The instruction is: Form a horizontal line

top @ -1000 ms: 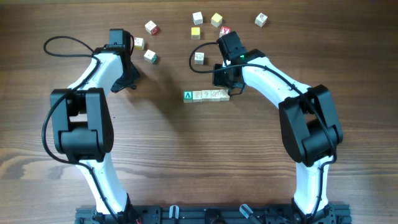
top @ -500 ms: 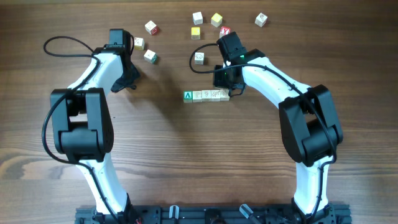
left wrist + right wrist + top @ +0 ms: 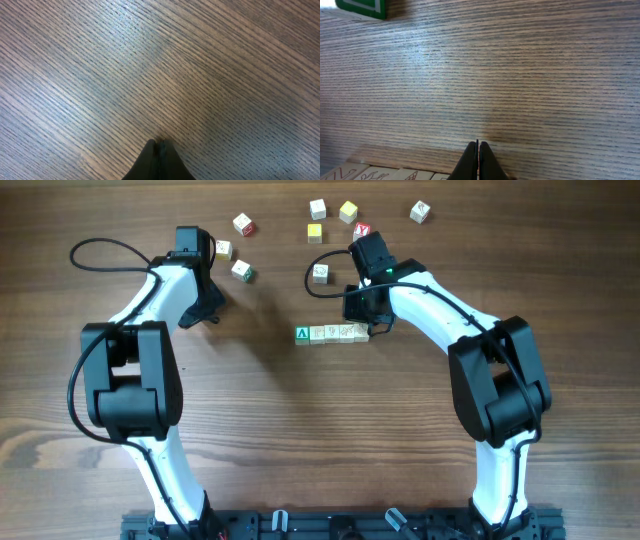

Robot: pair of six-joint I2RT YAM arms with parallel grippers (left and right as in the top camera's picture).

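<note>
The row (image 3: pixel 333 333) lies left–right on the table (image 3: pixel 300 430), its right end just beside the right gripper (image 3: pixel 376 327) — fingers pressed together, empty — with the left gripper (image 3: pixel 208 317), likewise closed, well apart leftward.

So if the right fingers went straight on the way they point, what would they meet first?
Bare table, most likely: the shut right fingers aim at open wood. The green-faced cube lies well left of that line; depth unclear.

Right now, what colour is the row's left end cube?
The end cube is green with a white mark; clearest overhead.
</note>
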